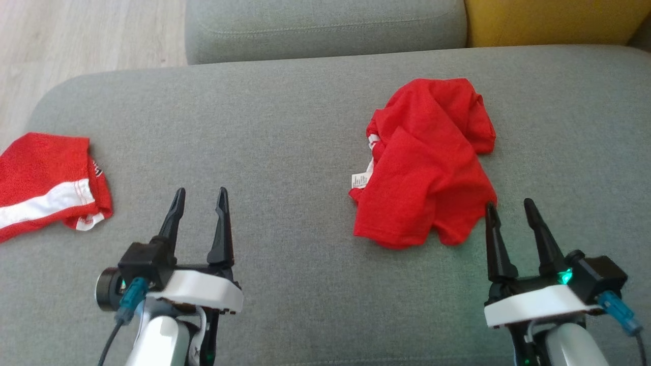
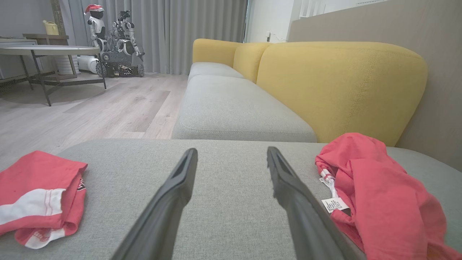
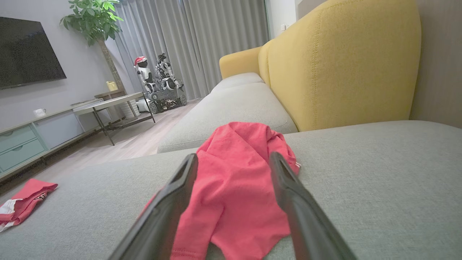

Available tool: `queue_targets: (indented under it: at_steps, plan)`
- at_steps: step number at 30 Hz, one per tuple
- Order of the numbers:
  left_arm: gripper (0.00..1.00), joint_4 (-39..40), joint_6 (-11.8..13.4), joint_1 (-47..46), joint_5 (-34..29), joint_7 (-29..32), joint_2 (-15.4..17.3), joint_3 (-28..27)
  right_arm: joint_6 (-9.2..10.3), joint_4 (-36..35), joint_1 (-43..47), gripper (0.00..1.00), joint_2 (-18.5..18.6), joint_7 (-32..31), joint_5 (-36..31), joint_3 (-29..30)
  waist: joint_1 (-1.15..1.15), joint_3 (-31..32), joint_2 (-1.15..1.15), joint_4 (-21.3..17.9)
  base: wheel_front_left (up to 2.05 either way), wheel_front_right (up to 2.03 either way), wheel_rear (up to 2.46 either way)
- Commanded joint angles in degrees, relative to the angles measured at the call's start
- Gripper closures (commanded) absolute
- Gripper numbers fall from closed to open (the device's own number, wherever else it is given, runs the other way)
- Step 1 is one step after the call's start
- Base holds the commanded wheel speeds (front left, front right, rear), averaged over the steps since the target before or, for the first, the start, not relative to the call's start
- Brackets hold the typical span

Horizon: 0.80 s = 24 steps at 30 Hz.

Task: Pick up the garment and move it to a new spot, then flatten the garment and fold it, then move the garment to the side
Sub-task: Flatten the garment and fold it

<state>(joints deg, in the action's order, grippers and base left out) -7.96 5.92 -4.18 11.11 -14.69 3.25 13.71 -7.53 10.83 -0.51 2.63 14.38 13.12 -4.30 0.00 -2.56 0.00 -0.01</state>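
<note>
Jaws of the left gripper (image 1: 199, 195) and right gripper (image 1: 508, 208) stand apart, empty. The crumpled garment (image 1: 430, 162) lies right of centre in the head view on the cushion (image 1: 285, 152), just at the right fingertips. Pick-up seems not yet begun; next the right gripper should reach forward and close on a fold.

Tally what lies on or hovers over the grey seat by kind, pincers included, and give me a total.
Red garments: 2, the crumpled red garment and the red garment with a white stripe.
Pincers: 2, the left pincer and the right pincer, both open.
Total: 4.
</note>
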Motion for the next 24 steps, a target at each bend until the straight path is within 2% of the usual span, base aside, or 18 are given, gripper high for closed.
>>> queue_targets:
  at_steps: [1,9,17,21,24]
  plan:
    - [0.0,1.9,-0.7,-2.3,-0.7,-0.3,-0.1,-2.7,0.04,-1.5,-2.0,0.0,0.2,0.6,0.0,-2.0,0.0,-0.3,0.0,-0.1,0.0,0.0,0.0]
    - [0.0,1.3,-0.9,-3.3,-0.1,-0.3,-0.3,-2.1,0.04,0.0,-5.8,0.0,0.2,-0.4,-4.3,-9.6,0.0,-2.2,0.0,1.6,0.0,0.0,0.0]
    - [0.0,0.4,0.4,-4.8,2.5,-0.3,-0.4,1.0,0.04,7.9,-10.7,0.0,0.2,-6.8,-9.6,-15.8,0.0,-5.1,0.0,5.9,0.0,0.0,0.0]
    - [0.0,0.3,0.9,-5.3,3.3,-0.3,-0.4,1.5,0.04,12.6,-13.6,0.0,0.5,-8.7,-15.8,-16.5,0.0,-6.5,0.0,7.7,0.0,0.0,0.0]
    - [0.0,0.7,1.2,-5.7,4.1,-0.3,-0.4,1.8,0.04,15.7,-15.2,0.0,0.4,-9.4,-20.0,-15.0,0.0,-7.5,0.0,8.8,0.0,0.0,0.0]
